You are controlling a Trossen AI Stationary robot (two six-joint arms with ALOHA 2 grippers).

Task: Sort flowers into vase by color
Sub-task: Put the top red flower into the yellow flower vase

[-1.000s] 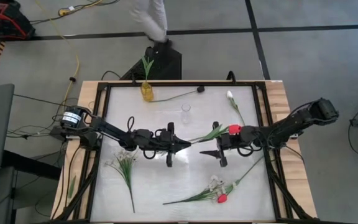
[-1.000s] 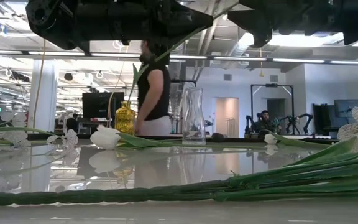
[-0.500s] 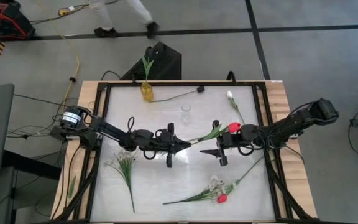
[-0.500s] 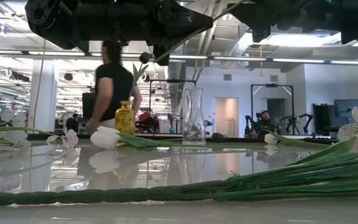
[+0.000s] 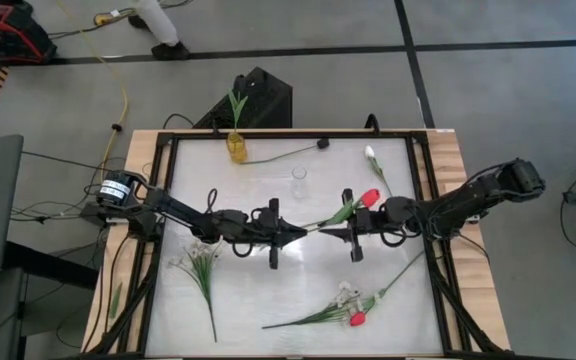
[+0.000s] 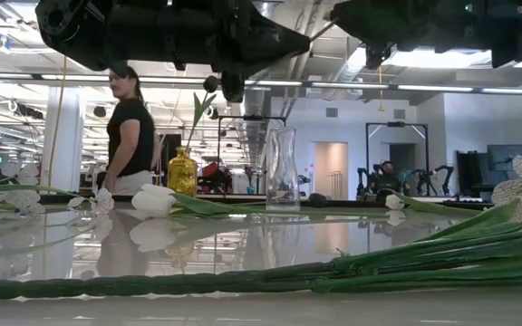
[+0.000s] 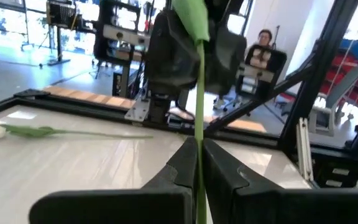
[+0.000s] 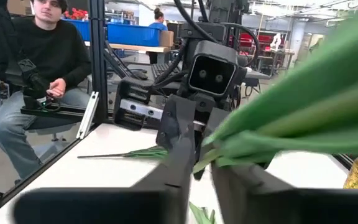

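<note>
My left gripper is over the table's middle, shut on the stem of a red-headed flower. The flower reaches toward the right arm, clear of the table. My right gripper faces the left one. Its fingers stand a small gap apart beside the flower's green leaves; I cannot tell whether they touch. A yellow vase holding a green sprig and a clear glass vase stand at the far side. They also show in the low view, yellow and clear. My left gripper pinches the flower's thin green stem between its two fingers, near the stem's cut end. The fingers lie level and point toward the table's right. The stem runs on ahead of them, along their line. The flower is lifted clear, its red head at the far end.
A white tulip lies far right, and a dark-headed flower lies by the yellow vase. A white-blossom sprig lies near left. A bunch with a red head lies near right. A person walks beyond the far edge.
My right gripper has barely moved, but its fingers have been closing beside the left gripper's tips. The flower's red head has shifted slightly toward the far edge. The person behind the table has walked on.
</note>
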